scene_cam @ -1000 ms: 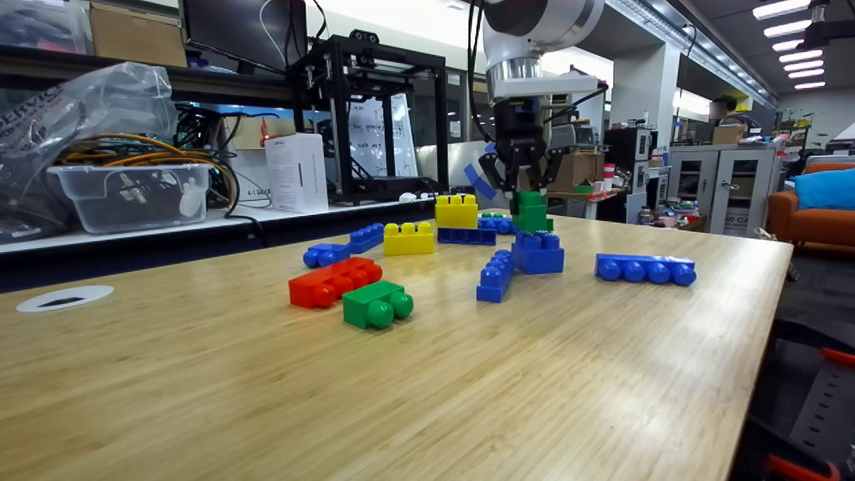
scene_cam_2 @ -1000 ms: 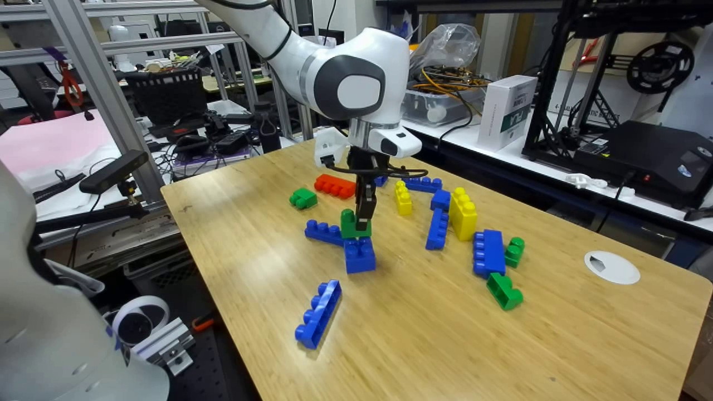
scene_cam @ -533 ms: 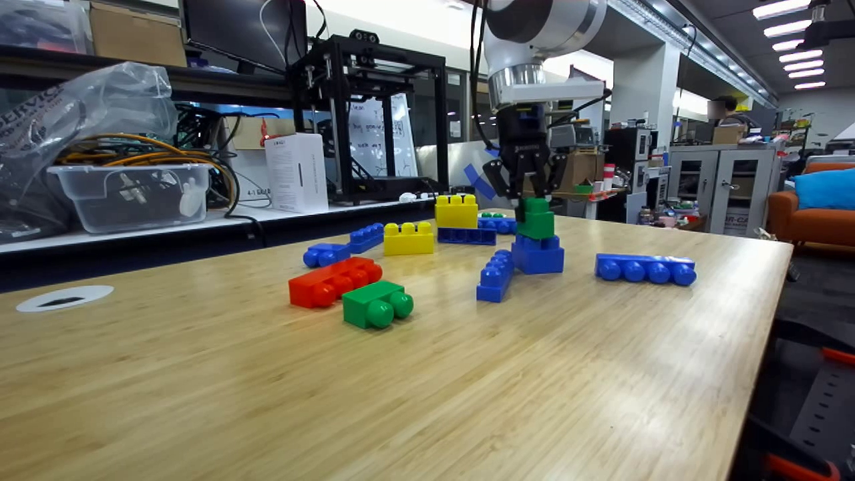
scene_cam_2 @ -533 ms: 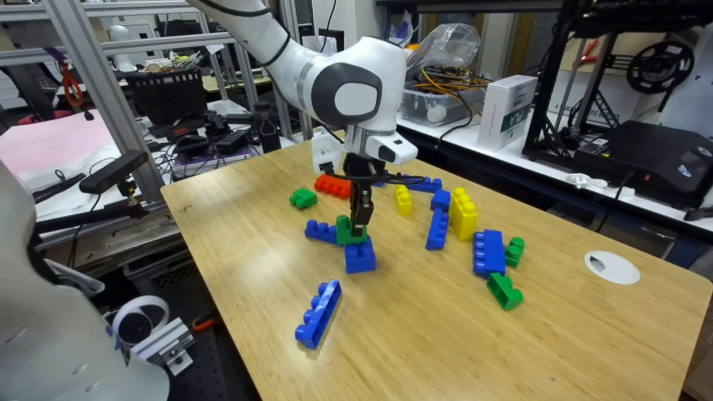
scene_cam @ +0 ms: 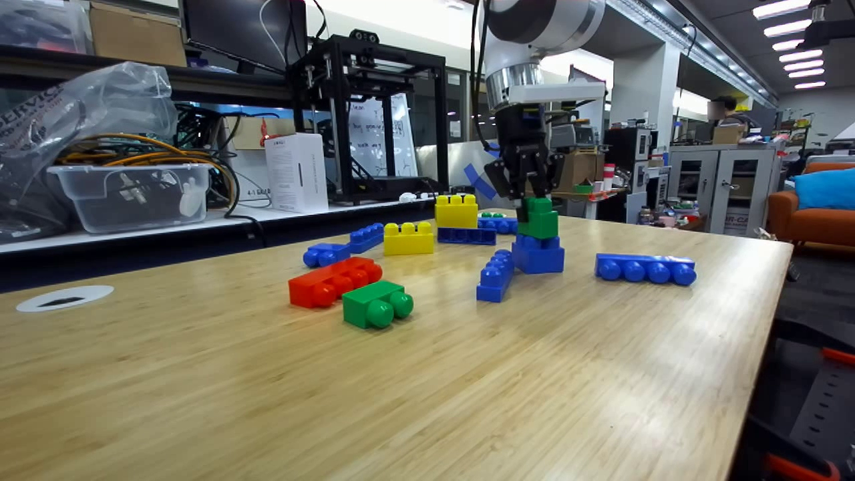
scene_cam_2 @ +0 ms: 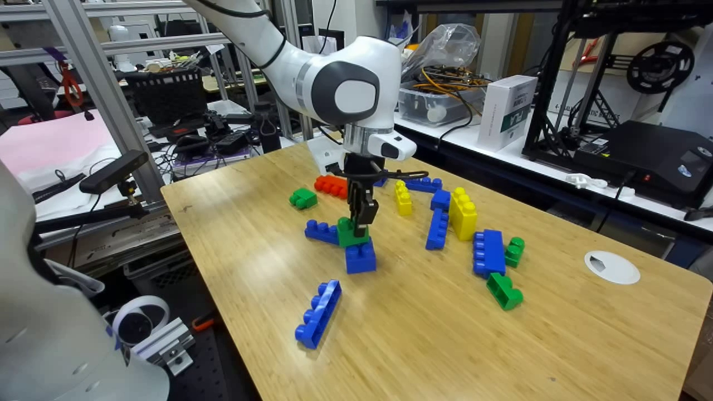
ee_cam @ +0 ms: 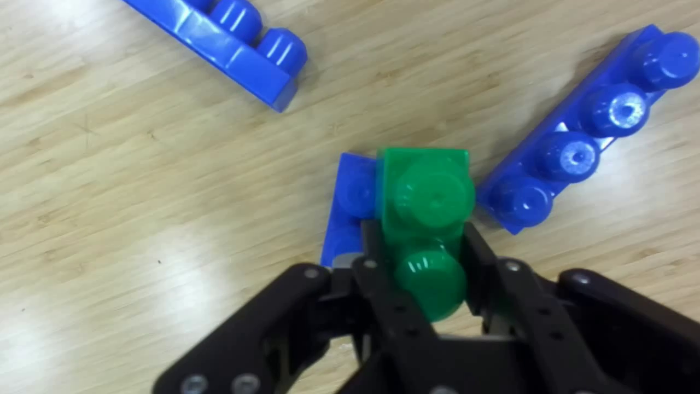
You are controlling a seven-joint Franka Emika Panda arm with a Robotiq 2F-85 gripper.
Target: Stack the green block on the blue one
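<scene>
Bench (scene_cam_2: 457, 351): pale wood, finely grained, smooth, with a satin sheen. Green block (ee_cam: 429, 200): smooth plastic, studs glossy. Blue block (scene_cam_2: 361, 260): smooth plastic. Blue strip (scene_cam_2: 318, 316), toward the bench's left edge in an exterior view: shiny plastic. White disc (scene_cam_2: 617, 270), near the bench's right corner: smooth, material uncertain. Gripper (ee_cam: 421, 235): matt black, with metal screw heads (ee_cam: 246, 383). Arm (scene_cam_2: 384, 67): smooth white shell, bright metal collar (scene_cam_2: 359, 139). Beyond the bench's far edge: bag (scene_cam_2: 448, 53), crumpled clear plastic, glossy; tub (scene_cam_2: 416, 106), translucent plastic; carton (scene_cam_2: 507, 114), smooth card.

The wrist view looks closely down on the table (scene_cam_2: 434, 301) both exterior views share from farther off.
</scene>
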